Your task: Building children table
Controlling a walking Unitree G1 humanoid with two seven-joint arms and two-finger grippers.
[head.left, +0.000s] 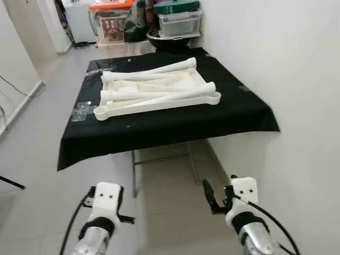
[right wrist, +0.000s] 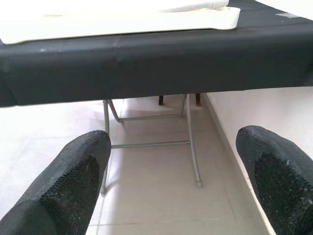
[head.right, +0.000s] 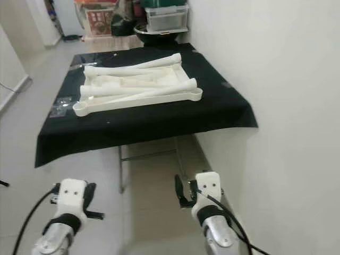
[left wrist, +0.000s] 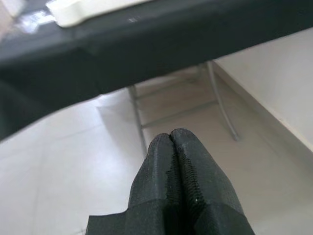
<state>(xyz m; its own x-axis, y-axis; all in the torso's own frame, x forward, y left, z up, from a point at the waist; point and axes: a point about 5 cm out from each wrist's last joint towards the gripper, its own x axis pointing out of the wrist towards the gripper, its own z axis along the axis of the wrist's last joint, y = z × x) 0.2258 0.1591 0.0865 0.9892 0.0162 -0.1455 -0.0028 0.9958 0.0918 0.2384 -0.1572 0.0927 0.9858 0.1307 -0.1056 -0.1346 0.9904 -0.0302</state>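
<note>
Left eye view: one counter covered by a black cloth (head.left: 159,125), against the white wall (head.left: 287,69); on it one cream-white plastic children's table top (head.left: 159,103) lying flat, with cream-white plastic table legs (head.left: 159,94) piled across it, about four, exact count hard to tell; one clear plastic bag (head.left: 82,110) on the cloth just beside the top's left corner; behind the counter one clear storage bin with green lid (head.left: 179,21), one black bowl-like thing (head.left: 170,40), one orange-lidded box (head.left: 110,21); left gripper (head.left: 123,217) and right gripper (head.left: 208,195) both at about counter-top height, well apart from the counter.

Right eye view: same scene; two silver arms, one per side; grey metal counter frame (head.right: 151,155) under the cloth.

Left wrist view: left gripper's two black fingers (left wrist: 183,181) clenched together, nothing between them; cloth edge and one corner of the table top above.

Right wrist view: right gripper's two fingers (right wrist: 73,186) spread wide, released, holding nothing; table top on the counter ahead; two frame crossbars visible.
</note>
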